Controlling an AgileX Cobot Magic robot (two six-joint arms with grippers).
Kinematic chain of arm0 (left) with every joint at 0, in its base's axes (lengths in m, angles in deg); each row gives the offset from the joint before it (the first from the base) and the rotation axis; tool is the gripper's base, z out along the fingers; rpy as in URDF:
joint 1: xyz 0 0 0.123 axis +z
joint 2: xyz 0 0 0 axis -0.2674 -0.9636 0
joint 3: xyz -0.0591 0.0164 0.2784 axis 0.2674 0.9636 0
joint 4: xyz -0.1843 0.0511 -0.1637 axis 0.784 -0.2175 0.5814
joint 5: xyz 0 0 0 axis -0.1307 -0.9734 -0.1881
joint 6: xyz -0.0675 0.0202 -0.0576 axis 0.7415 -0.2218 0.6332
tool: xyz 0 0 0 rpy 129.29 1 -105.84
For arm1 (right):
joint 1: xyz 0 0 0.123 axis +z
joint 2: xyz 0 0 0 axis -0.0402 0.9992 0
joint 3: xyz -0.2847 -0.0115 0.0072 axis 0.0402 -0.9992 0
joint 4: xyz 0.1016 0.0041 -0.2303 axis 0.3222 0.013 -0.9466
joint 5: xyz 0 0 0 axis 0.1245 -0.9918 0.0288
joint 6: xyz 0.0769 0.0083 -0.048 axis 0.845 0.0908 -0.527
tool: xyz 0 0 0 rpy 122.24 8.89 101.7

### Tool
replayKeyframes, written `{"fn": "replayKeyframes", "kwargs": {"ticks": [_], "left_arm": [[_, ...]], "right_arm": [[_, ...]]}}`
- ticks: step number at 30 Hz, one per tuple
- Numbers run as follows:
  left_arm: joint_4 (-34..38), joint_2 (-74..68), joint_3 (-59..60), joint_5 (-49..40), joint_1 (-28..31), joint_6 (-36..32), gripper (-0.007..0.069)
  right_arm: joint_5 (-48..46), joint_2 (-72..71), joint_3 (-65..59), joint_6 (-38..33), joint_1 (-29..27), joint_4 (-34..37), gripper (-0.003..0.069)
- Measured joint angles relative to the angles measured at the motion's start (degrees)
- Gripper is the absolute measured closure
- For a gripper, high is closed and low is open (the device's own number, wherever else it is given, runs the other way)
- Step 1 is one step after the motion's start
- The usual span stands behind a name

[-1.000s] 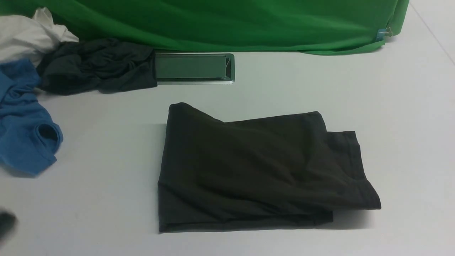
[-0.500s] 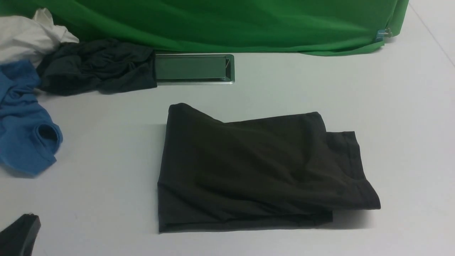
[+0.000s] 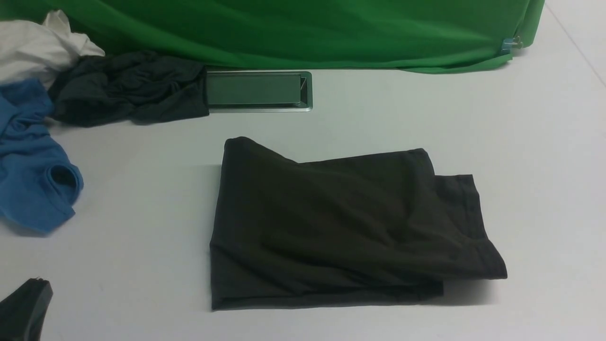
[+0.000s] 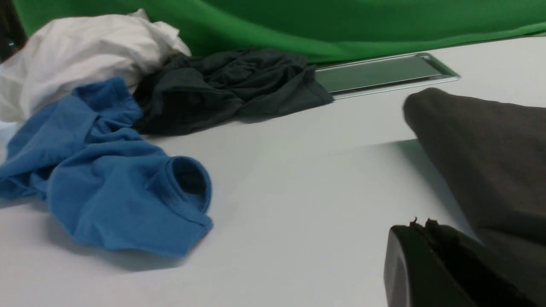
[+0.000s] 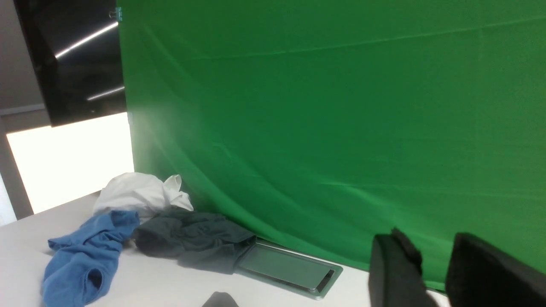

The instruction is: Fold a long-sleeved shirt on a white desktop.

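Front view. Shirt (image 3: 341, 227) lies folded into a compact block on the desktop (image 3: 544, 166), in front of the hatch (image 3: 258, 91) and a little to its right. One hem layer sticks out past the block on the side away from the hatch; the edges are not flush. Shirt has not shifted over the last second. Left gripper (image 3: 40, 283) has come into the near corner, well to the left of the hatch and apart from the shirt; a second ago only a blur showed there. Right gripper is out of this view. Pile of other clothes sits left of the hatch: dark garment (image 3: 128, 87) touching it, blue shirt (image 3: 33, 170) and white cloth (image 3: 38, 47) further left.

Left wrist view. Left gripper (image 4: 420, 224) pressed shut, tips together, holding nothing, low over the desktop. Shirt edge (image 4: 490, 153) just beside it, not touched. Hatch (image 4: 384, 74) beyond.

Right wrist view. Right gripper (image 5: 435, 256) raised, aimed at the green backdrop (image 5: 320, 106); fingers (image 5: 394, 264) stand narrowly apart with nothing between them, and have been parting. Hatch (image 5: 290, 268) below, only a sliver of shirt (image 5: 219, 299) visible.

Reading: both hands are off the cloth, so the fold looks finished or nearly so; the stray hem may want tidying.
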Motion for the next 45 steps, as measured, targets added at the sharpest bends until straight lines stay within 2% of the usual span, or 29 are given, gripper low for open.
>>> {"fn": "replayKeyframes", "kwargs": {"ticks": [4,15,20,21,23,29,33,39,45], "left_arm": [[0.0,0.0,0.0,0.0,-1.7,0.0,0.0604],[0.0,0.0,0.0,0.0,-1.8,0.0,0.0604],[0.0,0.0,0.0,0.0,-2.1,0.0,0.0604],[0.0,0.0,0.0,0.0,-2.1,0.0,0.0604],[0.0,0.0,0.0,0.0,-2.2,0.0,0.0604],[0.0,0.0,0.0,0.0,-2.2,0.0,0.0604],[0.0,0.0,0.0,0.0,-2.2,0.0,0.0604],[0.0,0.0,0.0,0.0,-2.2,0.0,0.0604],[0.0,0.0,0.0,0.0,-2.2,0.0,0.0602]], "right_arm": [[0.0,0.0,0.0,0.0,0.0,0.0,0.0432],[-0.1,0.0,0.0,0.0,-0.6,0.0,0.0423],[-0.2,0.0,0.0,0.0,-11.1,0.0,0.0422],[-0.2,0.0,0.0,0.0,-11.1,0.0,0.0422],[-0.2,0.0,0.0,0.0,-16.8,0.0,0.0422],[-0.2,0.0,0.0,-0.2,-20.9,0.0,0.0421],[0.0,0.1,-0.9,-4.1,-21.0,-0.3,0.0421],[0.5,-6.0,-10.6,-7.4,-24.5,-1.6,0.0421],[0.7,-15.0,-25.5,-7.3,-32.8,-1.8,0.0420]]}}
